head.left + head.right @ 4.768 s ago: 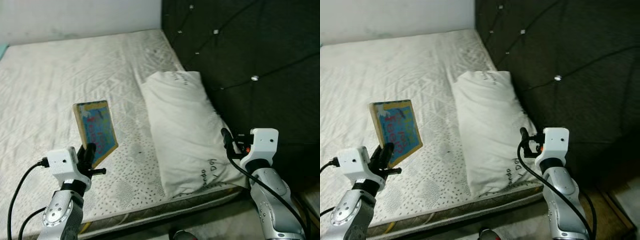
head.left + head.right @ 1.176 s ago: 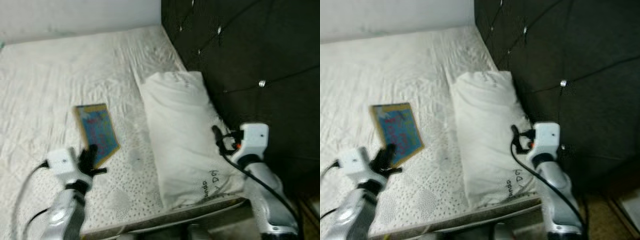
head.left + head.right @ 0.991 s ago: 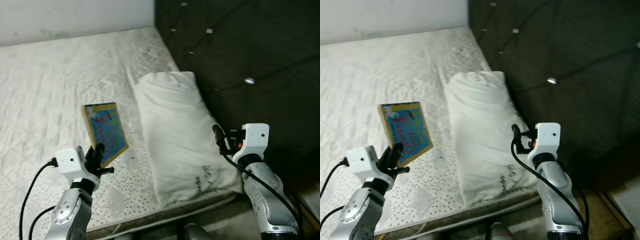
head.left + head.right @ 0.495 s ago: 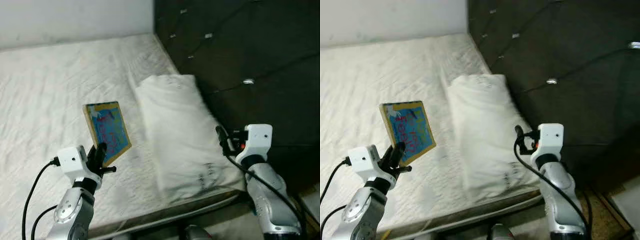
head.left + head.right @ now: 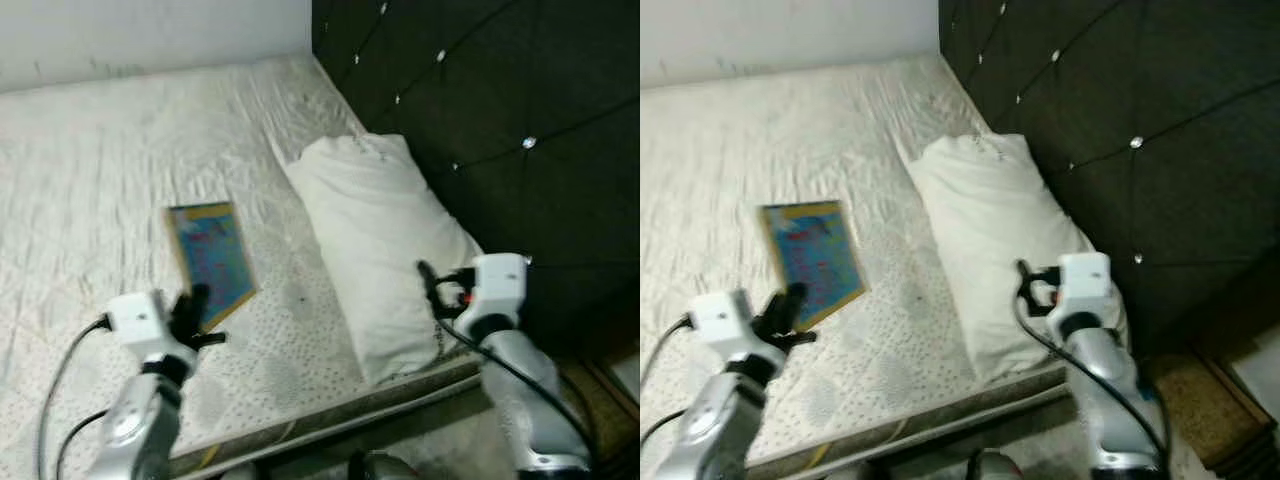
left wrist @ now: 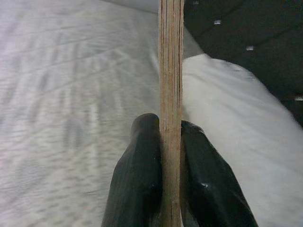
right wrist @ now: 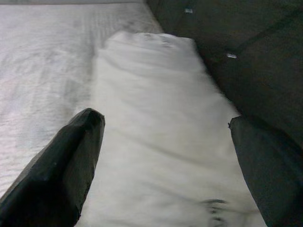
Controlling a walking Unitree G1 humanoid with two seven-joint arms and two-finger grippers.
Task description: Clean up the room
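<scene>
On the bed [image 5: 100, 150] a pillow [image 5: 385, 250] lies at the right, along the headboard [image 5: 500, 90]. Left of the pillow is a book [image 5: 212, 258], above the near mattress part.

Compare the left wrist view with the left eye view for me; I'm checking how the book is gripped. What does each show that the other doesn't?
The left wrist view gives the book edge-on, its page block clamped between two black fingers. The left eye view gives the blue cover, the right gripper by the pillow's near end, and the dark tufted headboard. Both take in the book, the left gripper, pillow, mattress and headboard.
</scene>
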